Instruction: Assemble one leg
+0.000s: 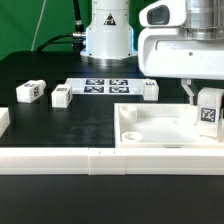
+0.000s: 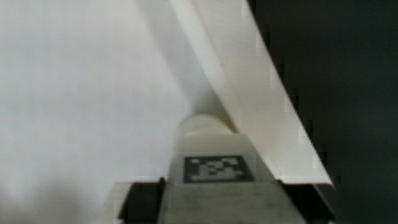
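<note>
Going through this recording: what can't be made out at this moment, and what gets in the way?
- Exterior view: the gripper is cut off by the picture's right edge.
- Exterior view: the lower end of the leg is hidden behind the tray-like part's front rim, so its seating cannot be told.
- Wrist view: blurred, and the leg covers whatever lies under it.
- Exterior view: the white part is cut off by the left edge.

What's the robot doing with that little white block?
The robot's gripper is pinching the leg, a small white block with a black-and-white tag. It holds the leg upright at the corner of the big white tray, on the exterior view's right. Three more blocks like it wait on the black table, near the marker board. Whether the leg is in its hole yet cannot be seen.
</note>
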Available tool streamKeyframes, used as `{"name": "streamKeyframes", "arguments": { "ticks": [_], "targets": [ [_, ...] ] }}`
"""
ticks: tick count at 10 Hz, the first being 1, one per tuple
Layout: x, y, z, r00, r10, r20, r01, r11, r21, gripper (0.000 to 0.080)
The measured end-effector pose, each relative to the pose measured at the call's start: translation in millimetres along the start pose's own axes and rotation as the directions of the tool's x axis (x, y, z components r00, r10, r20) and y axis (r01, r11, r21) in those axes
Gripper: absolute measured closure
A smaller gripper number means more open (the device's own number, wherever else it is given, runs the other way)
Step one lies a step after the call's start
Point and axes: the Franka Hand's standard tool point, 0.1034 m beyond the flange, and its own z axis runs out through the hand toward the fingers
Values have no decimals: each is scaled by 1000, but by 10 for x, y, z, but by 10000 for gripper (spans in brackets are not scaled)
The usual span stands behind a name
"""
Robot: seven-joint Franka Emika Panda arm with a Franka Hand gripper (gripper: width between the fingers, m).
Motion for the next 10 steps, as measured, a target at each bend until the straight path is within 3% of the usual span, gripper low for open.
{"name": "streamKeyframes", "arguments": {
  "ticks": [3,5,7,8,10],
  "targets": [
    [-42,-32,8,971,237,11,-237,971,5,505],
    [-43,-32,9,978,208,11,-208,978,5,505],
    [-42,-32,9,989,151,10,-151,989,5,260],
    [-24,-21,3,1000,28,9,-28,1000,6,184],
    [-24,-14,3,966,-260,8,260,966,0,157]
  ]
}}
